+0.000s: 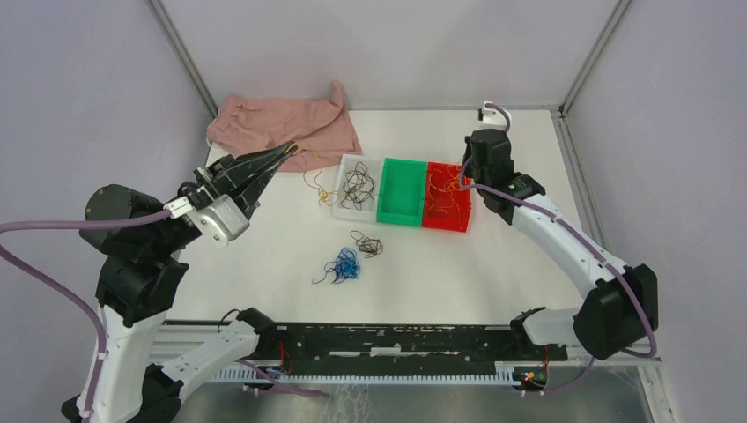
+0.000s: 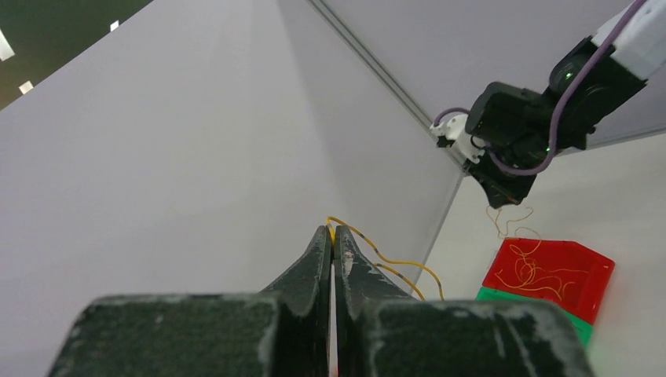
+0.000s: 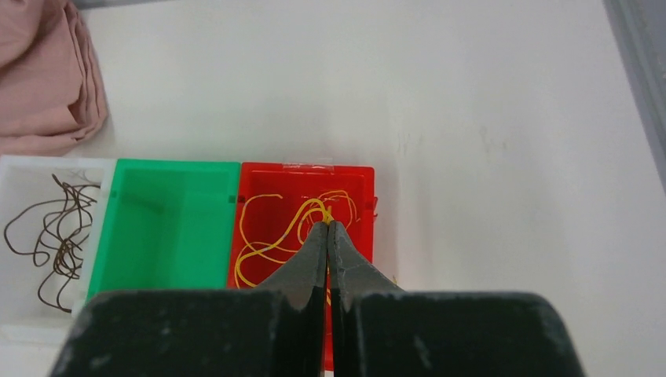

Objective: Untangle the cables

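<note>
White table [image 1: 493, 264], grey walls. Clamped in left gripper [image 2: 332, 232]: one yellow strand [image 2: 393, 263], held above the surface. Pinched in right gripper [image 3: 327, 224]: yellow cables [image 3: 267, 236] over red bin [image 3: 306, 167]. Blue bunch [image 1: 346, 264] loose mid-table. Probably light, springy, snag-prone; best gripped at a single free end.

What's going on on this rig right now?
Both arms are handling thin cables. The left gripper is shut on a yellow strand, held up above the table near the pink cloth. The right gripper is shut on the yellow cables over the red bin. Brown cables lie in the white bin; a blue bunch and a dark brown bunch lie loose on the table.
</note>
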Controlling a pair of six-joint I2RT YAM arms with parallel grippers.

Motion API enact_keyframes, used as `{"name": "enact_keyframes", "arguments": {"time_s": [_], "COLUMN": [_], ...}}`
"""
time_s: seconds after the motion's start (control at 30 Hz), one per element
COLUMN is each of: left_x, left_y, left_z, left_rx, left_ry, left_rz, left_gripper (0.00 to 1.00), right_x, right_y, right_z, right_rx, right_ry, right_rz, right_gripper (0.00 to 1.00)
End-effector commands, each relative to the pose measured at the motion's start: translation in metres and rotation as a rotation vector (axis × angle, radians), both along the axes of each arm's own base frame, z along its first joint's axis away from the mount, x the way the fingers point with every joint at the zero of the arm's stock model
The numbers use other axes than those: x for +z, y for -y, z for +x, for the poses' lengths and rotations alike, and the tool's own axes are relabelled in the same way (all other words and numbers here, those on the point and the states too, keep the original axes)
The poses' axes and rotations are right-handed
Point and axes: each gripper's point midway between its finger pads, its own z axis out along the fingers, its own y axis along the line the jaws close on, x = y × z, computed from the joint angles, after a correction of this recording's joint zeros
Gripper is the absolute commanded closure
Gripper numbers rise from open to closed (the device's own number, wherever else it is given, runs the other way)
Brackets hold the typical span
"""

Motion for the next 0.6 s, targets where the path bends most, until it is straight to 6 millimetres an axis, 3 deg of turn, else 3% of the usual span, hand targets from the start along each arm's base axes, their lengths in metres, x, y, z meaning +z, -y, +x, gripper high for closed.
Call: {"name": "enact_keyframes", "arguments": {"time_s": [0.0,0.3,0.37,0.47,0.57], "left_x": [-0.003,-0.005,-0.004,-0.003,-0.008], "left_y": [0.009,0.014,0.015,0.017,0.021], "left_z": [-0.007,-0.01,-0.012,-0.016,-0.018], "left_rx": [-0.075,-0.116,-0.129,-0.154,-0.178], "left_ry": [-0.066,-0.088,-0.094,-0.114,-0.142], "left_rz": [-0.018,-0.016,-0.018,-0.025,-0.016], "left_gripper": [0.97,0.97,0.97,0.97,0.97], "right_x": [0.002,-0.087,-0.095,-0.078,-0.03], "right_y": [-0.022,-0.044,-0.044,-0.046,-0.055], "right_z": [0.022,0.022,0.024,0.027,0.024], "right_rx": [0.06,0.085,0.083,0.108,0.186], "right_ry": [0.008,-0.205,-0.226,-0.202,-0.1], "right_rz": [0.06,0.115,0.099,0.084,0.126], "right_gripper": [1.0,0.99,0.89,0.52,0.34]}}
